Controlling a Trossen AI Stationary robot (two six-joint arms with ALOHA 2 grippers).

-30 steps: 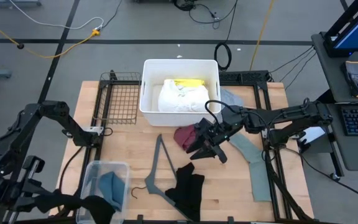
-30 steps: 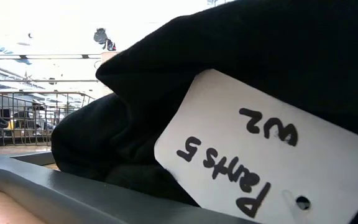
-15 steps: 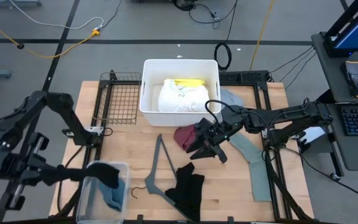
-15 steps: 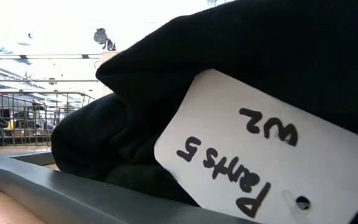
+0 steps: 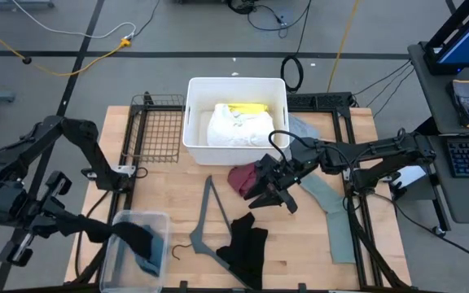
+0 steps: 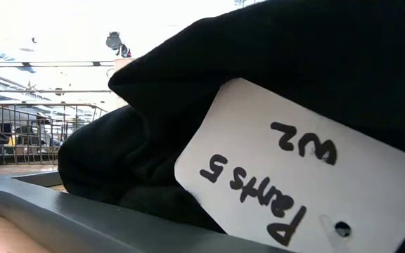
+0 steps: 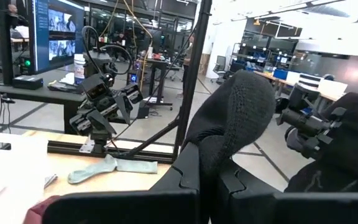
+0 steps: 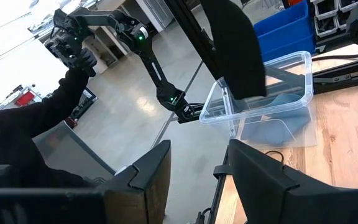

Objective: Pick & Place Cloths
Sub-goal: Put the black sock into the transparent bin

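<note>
My right claw (image 5: 273, 195) part open beside maroon cloth (image 5: 242, 177); left claw (image 5: 71, 220), shut, over clear bin (image 5: 129, 221). Risk: black cloth (image 5: 244, 244) snagging hanger (image 5: 206, 221).

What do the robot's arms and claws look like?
Both arms are dark, almost black, built from jointed segments. The right gripper has two pointed dark fingers and a thin black cable looping by its wrist. The left gripper is dark too; up close, its fingers have blocky, notched edges.

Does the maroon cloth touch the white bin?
Touching. The high view shows no bare wood between the maroon cloth and the white bin.
</note>
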